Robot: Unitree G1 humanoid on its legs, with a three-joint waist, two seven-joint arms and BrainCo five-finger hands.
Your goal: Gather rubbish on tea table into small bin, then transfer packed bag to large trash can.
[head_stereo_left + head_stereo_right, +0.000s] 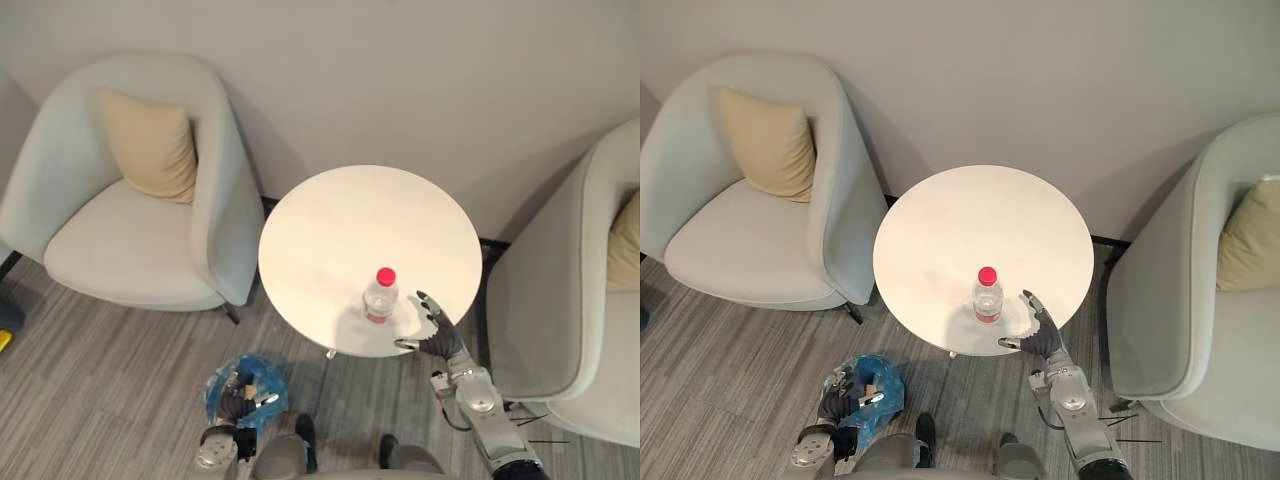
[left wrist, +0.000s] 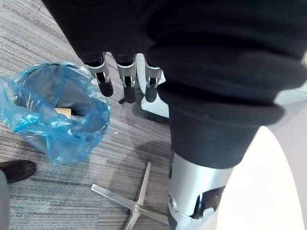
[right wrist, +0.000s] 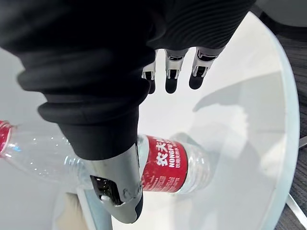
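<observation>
Bottle (image 1: 379, 297), clear with a red cap, stands upright near the table (image 1: 350, 215) edge nearest us. Our right hand (image 1: 437, 335) sits just beside it, thumb and fingers spread apart and clamped on nothing; we judge this a pre-grasp opening sized for the bottle's body. Left hand (image 1: 238, 405) hangs low, fingers relaxed, by the blue-lined small bin (image 2: 72, 141) on the floor — likely so the drop is short.

One bottle (image 1: 380, 297) on one round table (image 1: 340, 220) — two armchairs (image 1: 90, 250) (image 1: 560, 330), two cushions (image 1: 150, 145) (image 1: 625, 245), one blue-bagged bin (image 2: 72, 139).
</observation>
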